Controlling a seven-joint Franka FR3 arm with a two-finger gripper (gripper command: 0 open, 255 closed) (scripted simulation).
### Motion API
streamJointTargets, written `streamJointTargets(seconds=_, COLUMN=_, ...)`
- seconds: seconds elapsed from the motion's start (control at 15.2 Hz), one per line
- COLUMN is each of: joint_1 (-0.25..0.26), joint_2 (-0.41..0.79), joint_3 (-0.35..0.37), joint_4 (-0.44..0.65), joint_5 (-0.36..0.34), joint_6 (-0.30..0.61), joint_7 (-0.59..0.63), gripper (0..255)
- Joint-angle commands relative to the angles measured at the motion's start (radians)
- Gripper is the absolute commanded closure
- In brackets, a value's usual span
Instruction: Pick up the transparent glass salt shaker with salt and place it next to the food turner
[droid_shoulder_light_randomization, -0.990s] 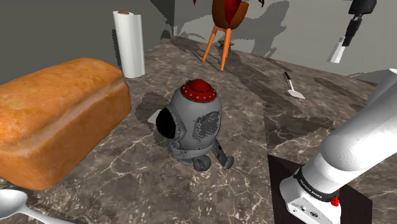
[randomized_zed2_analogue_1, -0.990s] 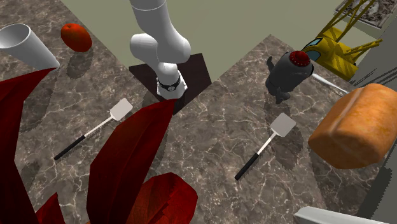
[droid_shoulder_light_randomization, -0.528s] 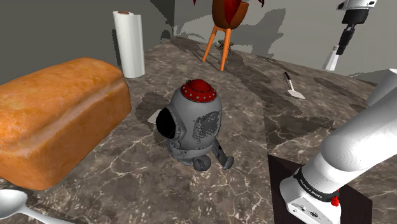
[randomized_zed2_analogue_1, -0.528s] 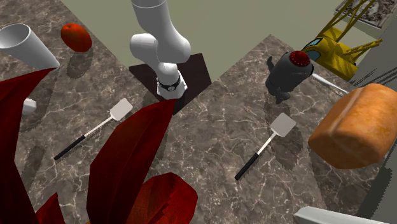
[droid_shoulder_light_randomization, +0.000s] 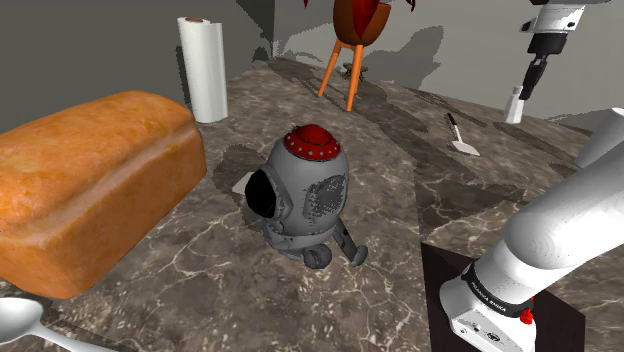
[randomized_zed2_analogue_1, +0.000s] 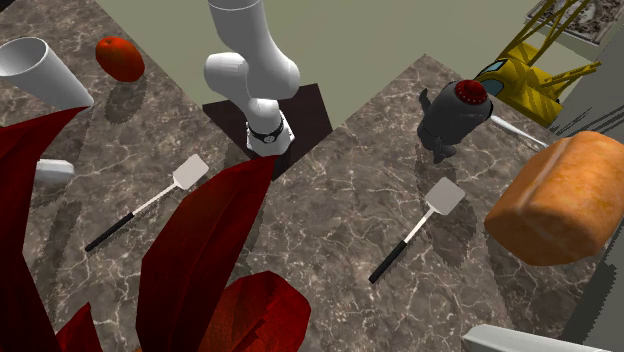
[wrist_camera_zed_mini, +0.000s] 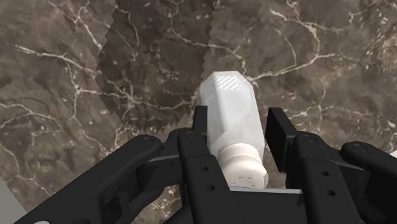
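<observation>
The salt shaker (droid_shoulder_light_randomization: 514, 106), drawn plain white with a faceted body, stands upright at the counter's far right in the shoulder view. My gripper (droid_shoulder_light_randomization: 527, 88) comes down on it from above. In the wrist view the shaker (wrist_camera_zed_mini: 229, 108) sits between the two black fingers (wrist_camera_zed_mini: 201, 127), cap toward the palm, and my gripper (wrist_camera_zed_mini: 236, 124) is shut on it. A food turner (droid_shoulder_light_randomization: 461, 137) with a dark handle lies on the counter just to the shoulder view's left of the shaker. In the second exterior view the shaker (randomized_zed2_analogue_1: 52, 172) shows beside red leaves, a little way from that turner (randomized_zed2_analogue_1: 150, 203).
A second turner (randomized_zed2_analogue_1: 420, 225) lies near the bread loaf (droid_shoulder_light_randomization: 90, 190) and a grey robot toy with a red dome (droid_shoulder_light_randomization: 305, 195). A paper towel roll (droid_shoulder_light_randomization: 203, 68) and orange stand legs (droid_shoulder_light_randomization: 340, 70) are at the back. Red leaves (randomized_zed2_analogue_1: 200, 260) block the second exterior view.
The gripper has carried the shaker down and toward the shoulder view's left, from tilted in the air to upright low at the counter near the turner.
</observation>
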Motion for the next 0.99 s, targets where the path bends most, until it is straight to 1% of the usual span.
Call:
streamJointTargets(seconds=0.0, joint_1=0.0, joint_2=-0.006, joint_3=0.001, joint_4=-0.033, joint_5=-0.003, joint_6=0.028, joint_7=0.008, gripper=255)
streamJointTargets(seconds=0.26, joint_1=-0.002, joint_2=-0.012, joint_3=-0.001, joint_4=-0.095, joint_5=-0.007, joint_6=0.084, joint_7=0.019, gripper=255)
streamJointTargets(seconds=0.79, joint_1=-0.002, joint_2=-0.012, joint_3=-0.001, joint_4=-0.095, joint_5=-0.007, joint_6=0.084, joint_7=0.019, gripper=255)
streamJointTargets(seconds=0.86, joint_1=-0.002, joint_2=-0.012, joint_3=-0.001, joint_4=-0.095, joint_5=-0.007, joint_6=0.084, joint_7=0.019, gripper=0)
streamJointTargets(seconds=0.92, joint_1=-0.002, joint_2=-0.012, joint_3=-0.001, joint_4=-0.095, joint_5=-0.007, joint_6=0.084, joint_7=0.019, gripper=0)
